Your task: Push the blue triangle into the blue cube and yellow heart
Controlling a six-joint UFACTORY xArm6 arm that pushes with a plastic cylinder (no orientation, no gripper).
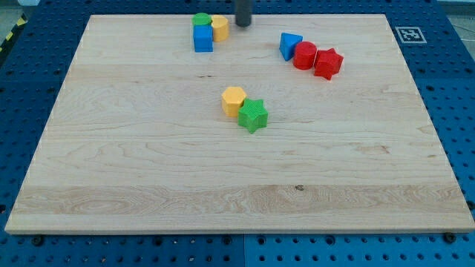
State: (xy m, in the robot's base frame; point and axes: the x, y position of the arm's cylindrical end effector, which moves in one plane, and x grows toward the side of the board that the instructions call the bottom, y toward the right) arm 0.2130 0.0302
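Blocks counted: eight. Blue two: blue triangle, blue cube. Yellow two: yellow heart, yellow hexagon. Green two: green cylinder, green star. Red two: red cylinder, red star. My tip just right of yellow heart; rod only, no fingers to grasp or release.

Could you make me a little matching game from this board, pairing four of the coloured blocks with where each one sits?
Blocks:
1. blue triangle
2. green star
3. blue cube
4. red star

Places:
A. just below the green cylinder, at the view's top
B. right end of the view's right cluster
C. touching the red cylinder's left side
D. mid-board, beside a yellow block

Pairs: 1-C, 2-D, 3-A, 4-B
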